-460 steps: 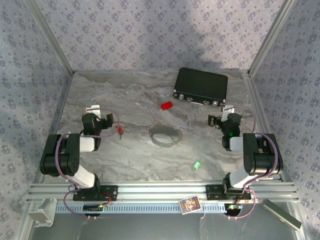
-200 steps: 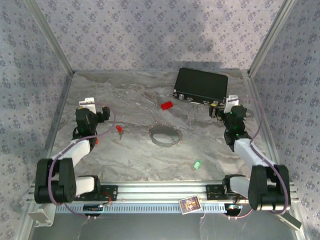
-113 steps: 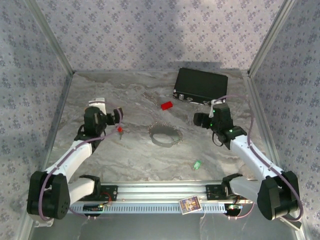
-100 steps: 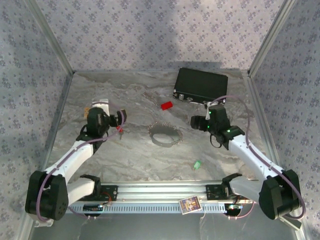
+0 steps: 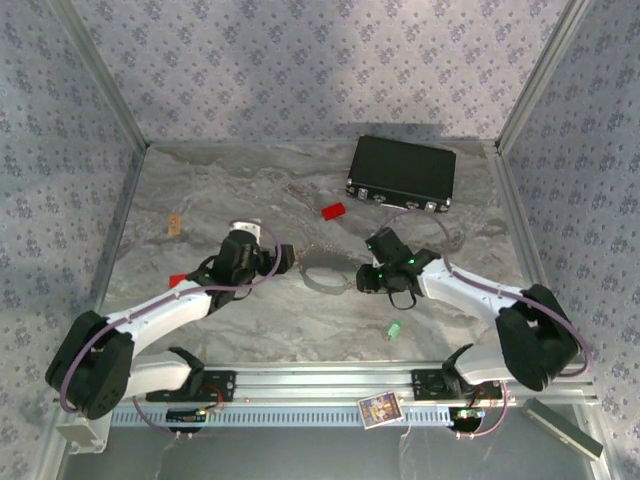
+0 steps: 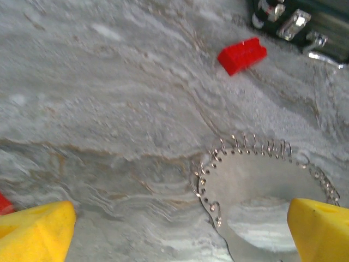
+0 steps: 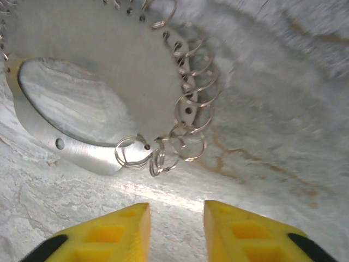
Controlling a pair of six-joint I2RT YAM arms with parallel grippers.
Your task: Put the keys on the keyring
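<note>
On the counter [image 5: 200, 190], both arms reach in toward the middle. The black case [image 5: 400, 172] sits at the back right, well clear of them.

Left gripper [image 5: 280, 258]: jaws spread wide and holding nothing, low over the marble just left of the hoop.

Right gripper [image 5: 362, 280]: jaws partly spread with nothing between them. In the wrist view they point at the near rim.

The keyring [image 7: 82, 155] lies flat at the centre between the two grippers, untouched. Small wire loops hang along its back edge and sides.

The red block [image 5: 333, 211] lies behind the ring and is not part of the job.

The green key [image 5: 394, 329] lies near the front, beside the right forearm and apart from the ring. A red sliver [image 6: 3, 203] by the left finger may be the red key; I cannot be sure.

Neither key is on the ring.

Risks:
- The hoop is thin and lies flat, so closing jaws could skid over it or catch only a loose loop and drag the ring.
- The right forearm or its cable could sweep the green key away.
- The left arm may be hiding or nudging the red key.
</note>
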